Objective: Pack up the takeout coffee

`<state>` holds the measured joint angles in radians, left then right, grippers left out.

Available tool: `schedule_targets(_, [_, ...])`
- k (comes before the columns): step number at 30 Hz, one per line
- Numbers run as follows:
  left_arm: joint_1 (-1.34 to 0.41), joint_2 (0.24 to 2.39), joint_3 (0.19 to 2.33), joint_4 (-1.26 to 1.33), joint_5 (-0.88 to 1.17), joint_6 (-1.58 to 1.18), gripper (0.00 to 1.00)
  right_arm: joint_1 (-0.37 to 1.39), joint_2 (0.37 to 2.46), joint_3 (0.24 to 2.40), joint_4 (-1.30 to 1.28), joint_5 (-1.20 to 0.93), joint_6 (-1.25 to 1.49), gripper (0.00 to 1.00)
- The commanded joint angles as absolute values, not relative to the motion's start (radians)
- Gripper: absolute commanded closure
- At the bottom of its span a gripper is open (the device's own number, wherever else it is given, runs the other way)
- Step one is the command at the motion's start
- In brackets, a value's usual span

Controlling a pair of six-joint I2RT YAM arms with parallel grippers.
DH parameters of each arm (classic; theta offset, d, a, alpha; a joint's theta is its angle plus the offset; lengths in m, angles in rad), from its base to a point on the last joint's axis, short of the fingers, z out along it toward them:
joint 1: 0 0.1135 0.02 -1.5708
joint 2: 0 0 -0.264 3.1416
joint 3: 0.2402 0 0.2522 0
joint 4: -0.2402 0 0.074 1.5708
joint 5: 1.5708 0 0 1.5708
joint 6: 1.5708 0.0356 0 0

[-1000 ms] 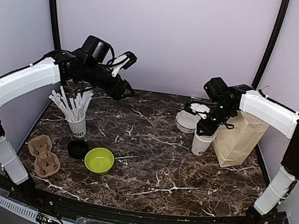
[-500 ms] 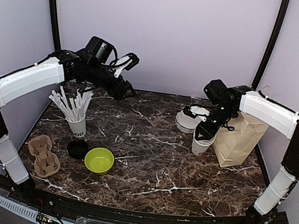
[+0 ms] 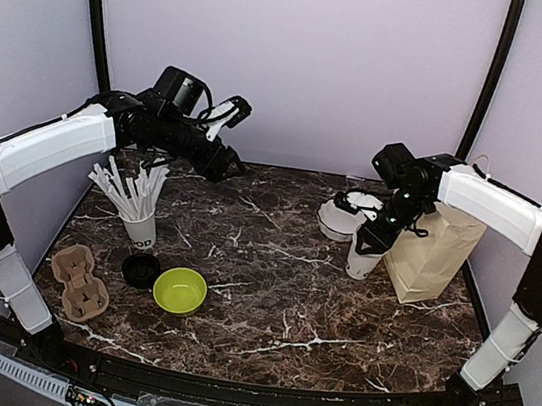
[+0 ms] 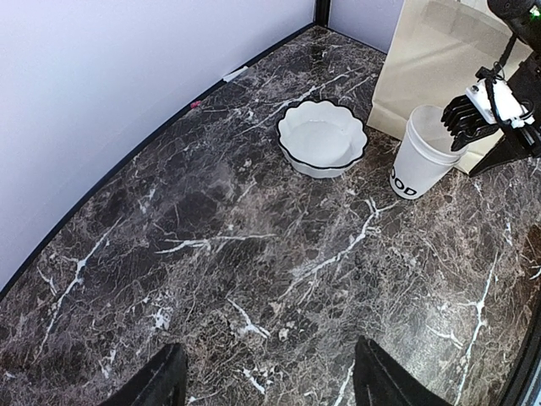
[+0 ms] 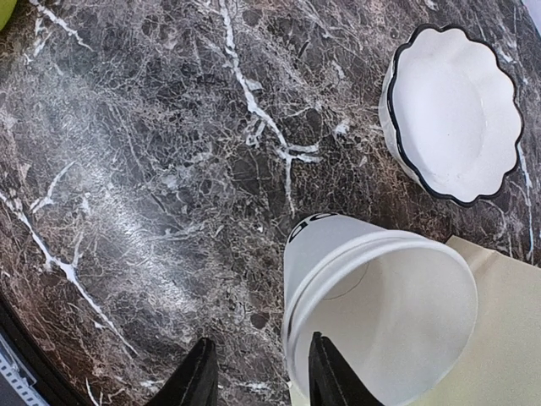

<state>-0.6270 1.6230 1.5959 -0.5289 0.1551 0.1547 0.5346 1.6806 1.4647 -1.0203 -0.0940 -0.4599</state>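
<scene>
At the near left of the surface lies a brown pulp cup carrier. Just to its right sits a lime-green bowl, with a round black lid lying flat and touching the bowl's left rim. Behind the lid stands a white cup full of white straws, which fan out to the left.

Farther back on the right stands the coffee cup, white with dark lettering near its base. It has no lid on, and its open mouth shows a bare white inside. It is just beside the brown paper bag, which stands upright to its right.

The right gripper reaches down onto this cup from above. Its fingers are parted and straddle the near side of the rim, one outside the wall and one over the mouth. In the right wrist view, dark surface shows between the outer finger and the cup wall, so the gripper is open and not pinching the cup.

Just behind and left of the cup sits a white scalloped bowl with a dark rim, apart from both cup and bag.

The left gripper hangs in the air over the far left of the surface, well apart from every object. Its fingers are spread wide, and only bare marble shows between them.
</scene>
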Motion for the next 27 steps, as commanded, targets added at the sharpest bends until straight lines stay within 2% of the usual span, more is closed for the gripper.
schedule_targets(1, [-0.634,1.574,1.580,-0.523,0.151,0.164,0.30,0.532,1.651,1.483,-1.033,-0.116,-0.471,0.63])
schedule_targets(7, [-0.633,1.557,1.549,-0.499,0.155,0.159,0.30,0.533,1.681,1.481,-1.025,-0.086,-0.470,0.68])
schedule_targets(14, [-0.633,1.553,1.538,-0.496,0.145,0.169,0.30,0.532,1.709,1.480,-1.019,-0.047,-0.465,0.83])
schedule_targets(20, [-0.633,1.557,1.530,-0.486,0.153,0.169,0.30,0.531,1.723,1.476,-1.016,-0.028,-0.458,0.82])
schedule_targets(27, [-0.634,1.566,1.531,-0.476,0.156,0.170,0.30,0.530,1.728,1.486,-1.017,-0.037,-0.458,0.98])
